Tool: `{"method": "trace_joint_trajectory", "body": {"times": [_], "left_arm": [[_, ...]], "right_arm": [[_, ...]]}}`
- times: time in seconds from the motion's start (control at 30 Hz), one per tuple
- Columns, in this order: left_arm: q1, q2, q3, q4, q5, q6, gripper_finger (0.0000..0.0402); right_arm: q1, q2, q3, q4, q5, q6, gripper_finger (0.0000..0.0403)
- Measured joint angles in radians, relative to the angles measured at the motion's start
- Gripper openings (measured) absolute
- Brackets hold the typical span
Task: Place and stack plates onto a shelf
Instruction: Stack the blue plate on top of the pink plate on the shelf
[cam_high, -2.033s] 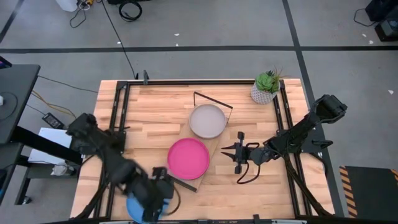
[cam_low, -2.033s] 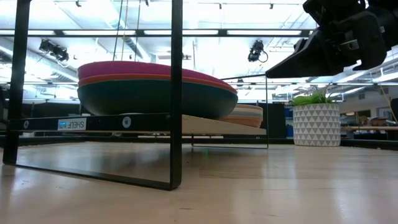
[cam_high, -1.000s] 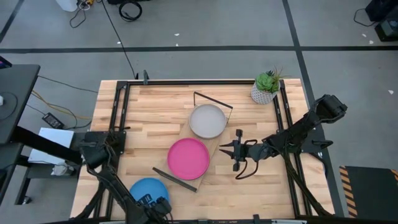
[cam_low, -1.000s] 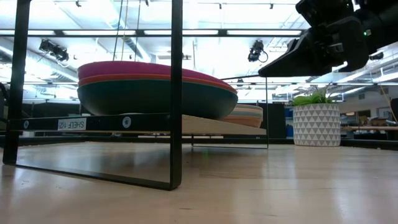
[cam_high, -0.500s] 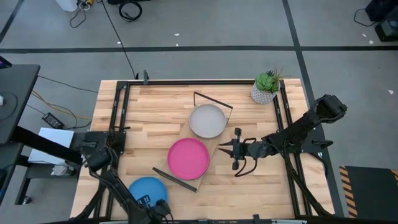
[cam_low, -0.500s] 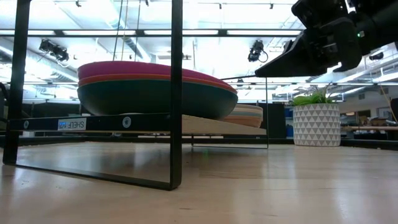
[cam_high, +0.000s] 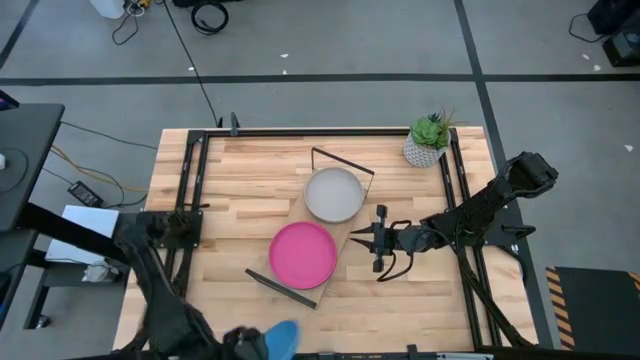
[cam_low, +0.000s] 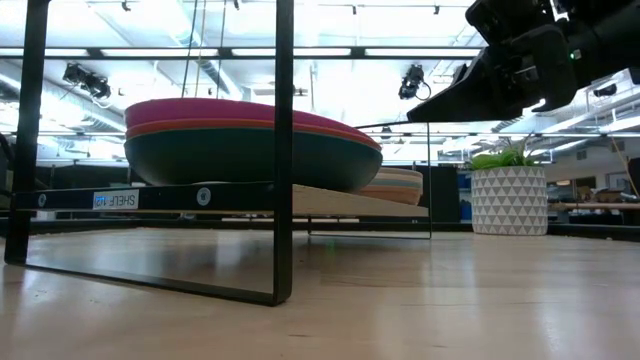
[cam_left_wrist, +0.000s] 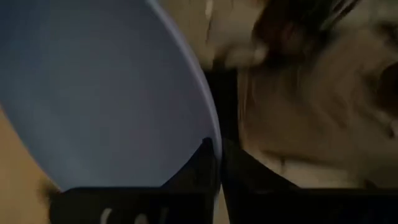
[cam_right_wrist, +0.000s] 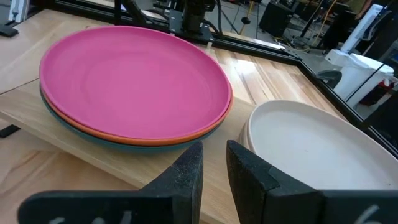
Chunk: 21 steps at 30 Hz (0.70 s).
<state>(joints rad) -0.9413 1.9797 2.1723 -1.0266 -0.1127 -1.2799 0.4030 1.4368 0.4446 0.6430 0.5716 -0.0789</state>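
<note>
Left gripper (cam_left_wrist: 214, 163) pinches the blue plate's (cam_left_wrist: 93, 93) rim at the table's near edge. It should carry level to the shelf (cam_high: 345, 238) and seat it squarely on the pink plate (cam_high: 303, 254). Right gripper (cam_high: 358, 238) waits, fingers narrowly parted.

A potted plant (cam_high: 428, 139) in a white patterned pot stands at the slatted tabletop's (cam_high: 250, 175) far right corner.

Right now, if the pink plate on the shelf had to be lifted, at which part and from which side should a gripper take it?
Grip the pink plate by its thin rim on the side facing the right gripper. It lies flat on top of an orange plate, so only its edge overhangs. That side looks open, while the cream plate crowds the far end of the shelf.
</note>
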Motion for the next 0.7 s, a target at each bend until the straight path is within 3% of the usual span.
{"method": "trace_joint_trajectory", "body": {"times": [0.2, 0.27, 0.33, 0.43, 0.53, 0.7], "left_arm": [[0.033, -0.057, 0.137, -0.024, -0.498, 0.378, 0.0017], [0.062, -0.070, 0.164, -0.065, -0.601, 0.418, 0.0017], [0.112, -0.070, 0.177, -0.120, -0.633, 0.414, 0.0017], [0.212, -0.055, 0.176, -0.219, -0.587, 0.350, 0.0017], [0.325, -0.026, 0.177, -0.285, -0.418, 0.342, 0.0017], [0.452, 0.070, 0.176, -0.397, -0.183, 0.459, 0.0017]], "right_arm": [[0.000, 0.000, 0.000, 0.000, -0.008, 0.008, 0.0077], [0.000, 0.000, 0.000, 0.000, -0.019, 0.009, 0.0077], [0.000, 0.000, 0.000, -0.001, -0.020, 0.020, 0.0077], [0.000, 0.000, 0.000, -0.005, -0.023, 0.034, 0.0077], [0.002, 0.000, 0.000, -0.010, -0.025, 0.036, 0.0077], [0.002, 0.000, 0.000, -0.012, -0.025, 0.026, 0.0077]]}}
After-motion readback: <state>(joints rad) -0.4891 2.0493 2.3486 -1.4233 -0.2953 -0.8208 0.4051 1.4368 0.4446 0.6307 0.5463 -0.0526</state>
